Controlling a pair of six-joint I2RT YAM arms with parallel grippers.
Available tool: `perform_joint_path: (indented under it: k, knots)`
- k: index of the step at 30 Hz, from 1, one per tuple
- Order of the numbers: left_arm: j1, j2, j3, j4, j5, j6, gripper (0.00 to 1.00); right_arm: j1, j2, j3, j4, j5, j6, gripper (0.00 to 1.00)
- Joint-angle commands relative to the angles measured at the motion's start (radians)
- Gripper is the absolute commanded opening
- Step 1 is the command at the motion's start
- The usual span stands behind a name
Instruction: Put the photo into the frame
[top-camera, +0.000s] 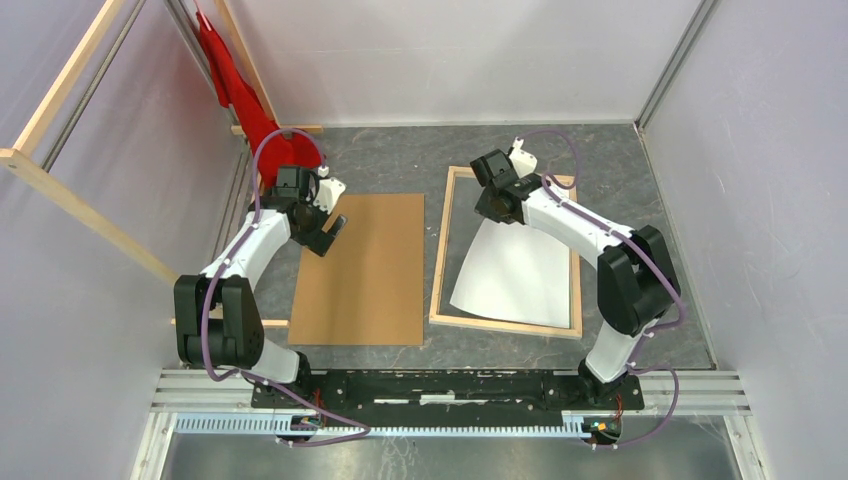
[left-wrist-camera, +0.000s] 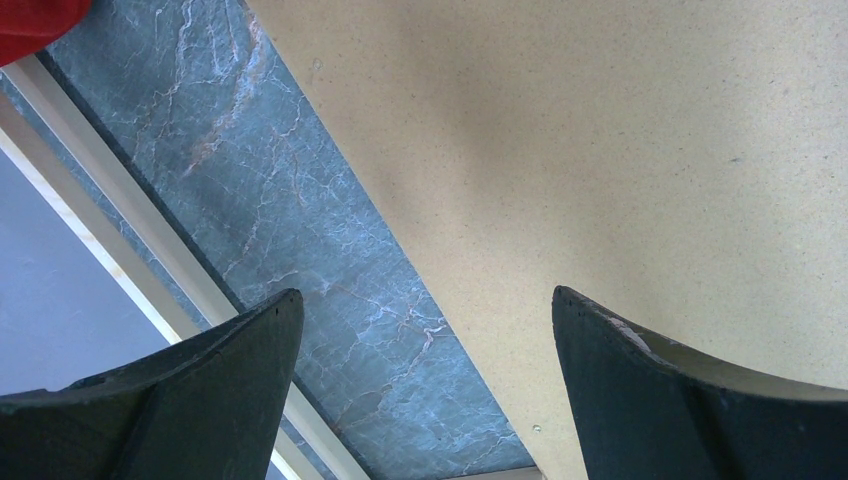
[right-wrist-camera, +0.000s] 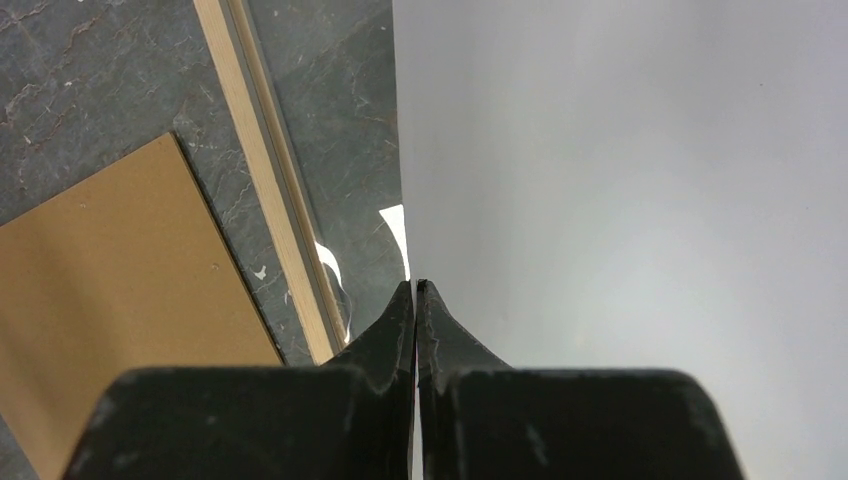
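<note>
Though unclear overhead, gripper on photo

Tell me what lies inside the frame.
The photo, white back up, lies askew inside the frame, its far edge pinched by the right gripper. Dark table shows beside it; its printed face is hidden.

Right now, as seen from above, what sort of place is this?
Probably a small robot test cell: plain pale screen walls close in a grey marbled table, and a left arm and a right arm are bolted to a metal rail at its near edge.
</note>
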Motion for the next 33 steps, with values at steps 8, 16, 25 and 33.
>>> perform_joint_path:
  k: [8, 16, 25, 33]
  knots:
    - [-0.004, -0.025, -0.005, 0.019, -0.008, 0.02, 1.0, -0.001, 0.048, 0.063, 0.037, -0.031, -0.072, 0.35]
    - [-0.003, -0.03, -0.011, 0.019, -0.02, 0.031, 1.0, -0.001, 0.065, 0.059, 0.087, -0.089, -0.091, 0.68]
    - [-0.004, -0.023, -0.009, 0.019, -0.025, 0.027, 1.0, -0.001, 0.047, 0.021, 0.142, -0.126, -0.108, 0.98]
    - [0.002, -0.019, 0.019, 0.059, -0.144, 0.042, 1.0, 0.02, 0.013, -0.002, 0.234, -0.227, -0.141, 0.98]
